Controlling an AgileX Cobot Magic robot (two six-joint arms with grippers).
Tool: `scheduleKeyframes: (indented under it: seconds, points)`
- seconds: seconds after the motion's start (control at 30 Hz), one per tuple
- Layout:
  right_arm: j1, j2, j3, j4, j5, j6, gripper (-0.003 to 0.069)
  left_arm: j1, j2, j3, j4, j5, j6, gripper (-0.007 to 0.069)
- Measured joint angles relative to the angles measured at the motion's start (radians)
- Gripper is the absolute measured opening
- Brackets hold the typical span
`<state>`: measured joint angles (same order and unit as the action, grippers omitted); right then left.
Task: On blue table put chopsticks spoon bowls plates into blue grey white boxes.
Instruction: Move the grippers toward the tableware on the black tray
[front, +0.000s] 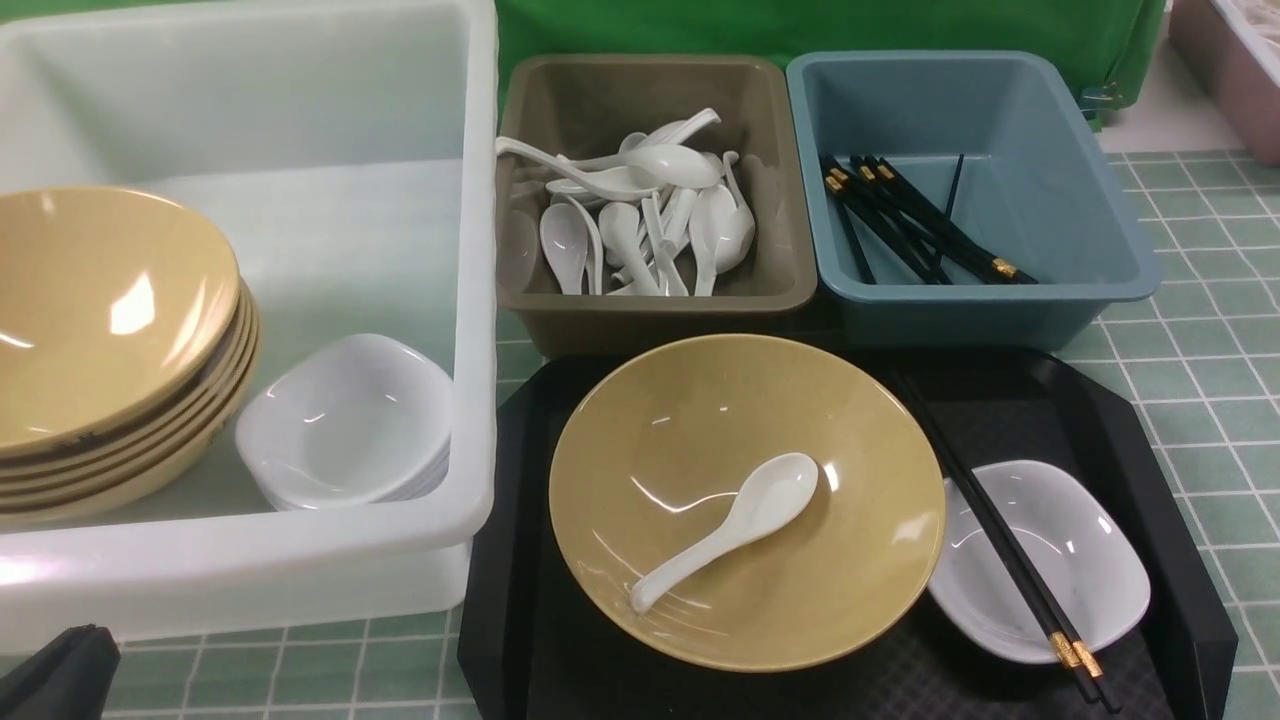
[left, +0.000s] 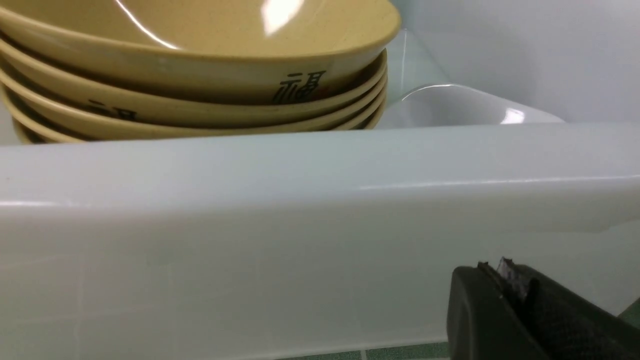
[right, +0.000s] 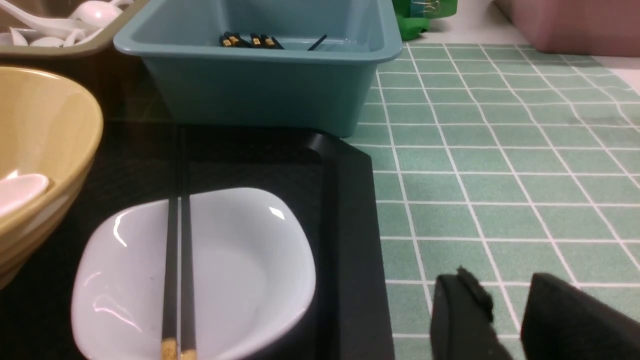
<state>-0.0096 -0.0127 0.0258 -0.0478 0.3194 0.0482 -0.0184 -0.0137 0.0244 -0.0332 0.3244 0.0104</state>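
Boxes (front: 478, 300) are partly filled; one tan bowl (front: 870, 470), spoon (front: 730, 530), chopsticks (front: 990, 520) and plate (front: 1095, 560) lie on the black tray (front: 510, 560). Left tool (left: 515, 282) together; right tool (right: 502, 287) apart, empty.

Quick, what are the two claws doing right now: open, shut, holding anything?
Left claw: shut, holding nothing.
Right claw: open, holding nothing.

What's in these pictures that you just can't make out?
- Front view: how many plates are stacked; the white box wall hides the lower ones.
- Left wrist view: the bottom of the bowls, behind that wall.
- Front view: the pink tub, cut off by the edge; contents unclear.
- Right wrist view: the right gripper, mostly cut off by the bottom edge.
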Motion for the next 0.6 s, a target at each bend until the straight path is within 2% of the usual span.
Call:
scheduleKeyframes:
  seconds: [0.2,0.33,0.47,0.6]
  points:
    - [0.000,0.000,0.000,0.000,0.000,0.000,0.0237,0.000,0.000,0.001,0.033,-0.017,0.000,0.0004]
    - [0.000,0.000,0.000,0.000,0.000,0.001,0.0237,0.000,0.000,0.001,-0.004,-0.027,0.000,0.0004]
    - [0.000,0.000,0.000,0.000,0.000,0.001,0.0237,0.000,0.000,0.001,-0.134,-0.042,-0.001,0.0004]
    - [0.000,0.000,0.000,0.011,0.000,0.059,0.0237,0.000,0.000,0.001,-0.442,-0.063,-0.081,0.0004]
